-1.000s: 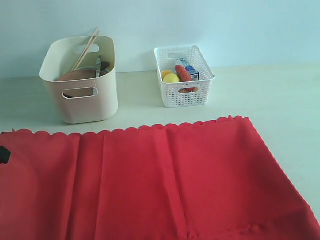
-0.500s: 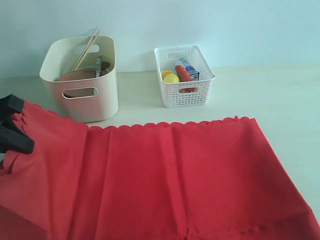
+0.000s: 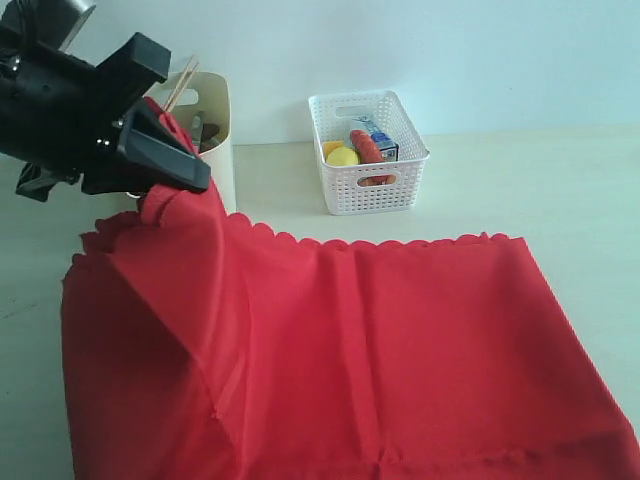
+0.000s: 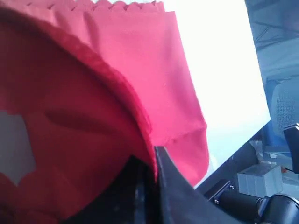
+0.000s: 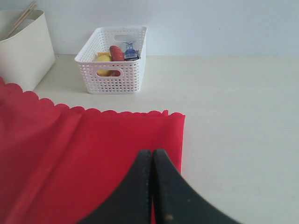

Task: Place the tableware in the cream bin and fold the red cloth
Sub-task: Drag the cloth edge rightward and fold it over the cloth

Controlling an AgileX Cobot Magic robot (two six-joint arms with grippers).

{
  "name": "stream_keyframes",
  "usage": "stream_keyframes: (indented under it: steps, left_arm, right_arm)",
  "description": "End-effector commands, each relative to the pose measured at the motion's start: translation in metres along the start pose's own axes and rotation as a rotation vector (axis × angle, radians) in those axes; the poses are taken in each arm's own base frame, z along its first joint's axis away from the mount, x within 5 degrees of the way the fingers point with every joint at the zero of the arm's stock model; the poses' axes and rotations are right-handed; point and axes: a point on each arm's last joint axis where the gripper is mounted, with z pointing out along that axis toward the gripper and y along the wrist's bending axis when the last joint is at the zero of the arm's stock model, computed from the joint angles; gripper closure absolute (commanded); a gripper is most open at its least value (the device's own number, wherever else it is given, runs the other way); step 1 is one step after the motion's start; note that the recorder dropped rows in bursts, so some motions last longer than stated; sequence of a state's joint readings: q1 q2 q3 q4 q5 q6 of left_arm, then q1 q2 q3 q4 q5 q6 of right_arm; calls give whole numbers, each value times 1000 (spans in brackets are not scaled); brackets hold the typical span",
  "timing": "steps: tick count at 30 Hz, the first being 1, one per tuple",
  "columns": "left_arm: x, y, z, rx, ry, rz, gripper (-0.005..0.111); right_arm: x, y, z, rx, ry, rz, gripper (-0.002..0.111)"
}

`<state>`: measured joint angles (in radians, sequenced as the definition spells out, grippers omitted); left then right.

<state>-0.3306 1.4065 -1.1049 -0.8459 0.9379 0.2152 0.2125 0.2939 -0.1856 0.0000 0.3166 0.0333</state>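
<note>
The red cloth covers the near part of the table. My left gripper is shut on its far-left corner and holds it high, so the left side hangs in a steep fold. In the left wrist view the cloth is pinched at that gripper. Behind the arm stands the cream bin, mostly hidden, with chopsticks sticking out; the other tableware is partly hidden. My right gripper is shut, nothing showing between its fingers, above the cloth near its right edge. It is outside the exterior view.
A white lattice basket with a lemon, a milk carton and other food stands at the back, right of the bin. Bare table lies right of the cloth. A pale wall closes the back.
My left gripper has risen from table level at the far left up in front of the cream bin, carrying the cloth's corner. The cloth's left side now hangs folded; its right side stays flat.
</note>
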Motion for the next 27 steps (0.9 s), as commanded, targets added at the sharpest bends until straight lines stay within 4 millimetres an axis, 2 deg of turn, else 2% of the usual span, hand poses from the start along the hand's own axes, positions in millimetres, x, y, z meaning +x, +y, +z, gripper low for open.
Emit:
stream_keyframes:
  steps: [1, 7, 14, 18, 27]
  left_arm:
    - [-2, -23, 13, 55, -10, -1, 107]
    - [2, -45, 46, 97, 18, 28, 107]
    - [2, -79, 100, 146, 75, 78, 107]
    - [0, -99, 144, 174, 119, 107, 107]
    - [5, -122, 207, 203, 186, 145, 107]
  right_arm:
    - [0, 0, -1, 3, -10, -1, 108]
    - [0, 0, -1, 3, -10, -1, 108]
    - [0, 0, -1, 3, -10, -1, 108]
    - [0, 0, -1, 3, -10, -1, 108]
    - [0, 0, -1, 3, -10, -1, 108]
